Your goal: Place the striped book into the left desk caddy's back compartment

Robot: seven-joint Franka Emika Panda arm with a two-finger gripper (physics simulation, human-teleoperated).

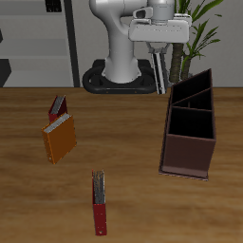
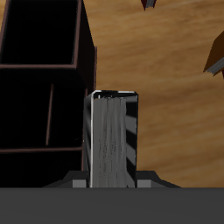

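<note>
Nearest the bench's front edge we see the dark red book (image 1: 99, 211) standing on the wooden bench (image 1: 133, 123), its spine toward us and a strip of grey pages showing at its top. Farther back, toward one side, the plain orange book (image 1: 59, 139) stands on the bench, tilted, and just behind it another small book (image 1: 57, 105) with a dark cover leans; we cannot make out its pattern.

Across the bench from these sits the left desk caddy (image 1: 190, 128), a long reddish-brown open-top box running front to back, split by partitions into three sections. All three look dark inside, and we see nothing lying in any of them from the exterior view.

Beside the caddy's far end hangs our pincer (image 1: 163, 66), high off the bench. From the wrist view the striped book (image 2: 115, 138) fills the space between the fingers, its black-and-white cover upright and clamped at its upper edge by the pincer (image 2: 115, 182), so we hold it in the air. Just beside the book in that view lie the caddy's dark pockets (image 2: 39, 96), and the book is over the bench beside the caddy's wall, not over a pocket. Which of these pockets is the back compartment we cannot tell from this view.
</note>
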